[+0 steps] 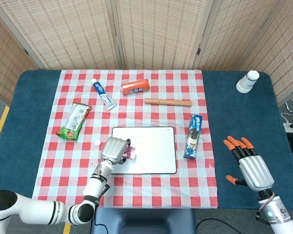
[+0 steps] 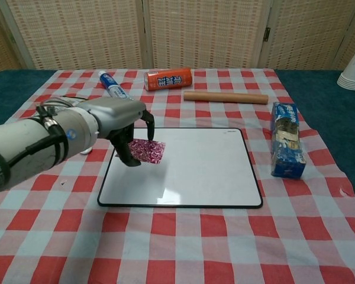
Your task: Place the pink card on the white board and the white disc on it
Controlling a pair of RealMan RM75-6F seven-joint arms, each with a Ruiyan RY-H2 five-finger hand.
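fingers of the left hand (image 2: 121,127) pinch the pink card (image 2: 146,151) above the white board (image 2: 195,171), so it should lower flat before releasing, while the right hand (image 1: 246,163) idles with fingers spread.

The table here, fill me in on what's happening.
The left hand holds the pink card over the left part of the white board, seemingly about to set it down. The white disc lies on the checked cloth just left of the board, untouched. The right hand rests open over the blue table, well away to the right, holding nothing.
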